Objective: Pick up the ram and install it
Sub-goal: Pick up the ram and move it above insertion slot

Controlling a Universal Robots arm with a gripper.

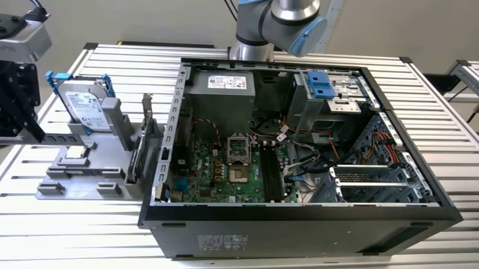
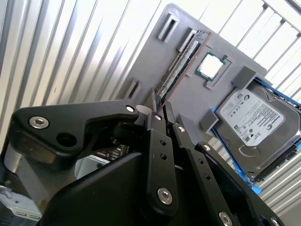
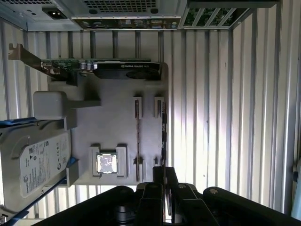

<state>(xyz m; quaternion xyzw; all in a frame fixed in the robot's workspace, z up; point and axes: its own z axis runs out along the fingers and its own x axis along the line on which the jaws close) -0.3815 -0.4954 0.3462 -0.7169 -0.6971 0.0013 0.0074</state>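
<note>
Gripper (image 3: 164,173), fingers closed together, holding a ram stick. Ram (image 3: 163,135) gripped between its fingertips, above grey fixture (image 3: 113,134); CPU chip (image 3: 106,163) beside.

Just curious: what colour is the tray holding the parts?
Grey tray, clearest in first wrist view.

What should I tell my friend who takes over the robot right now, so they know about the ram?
Tool: close over the gray holder, gripping one end of the ram. It is shut.
Ram: is held in the gripper, above the holder, near the CPU chip and the hard drive, outside the computer case.
Done: nothing installed; the ram is already lifted.
Left: carrying it over and fitting it into the long dark board slots, which look empty.
</note>
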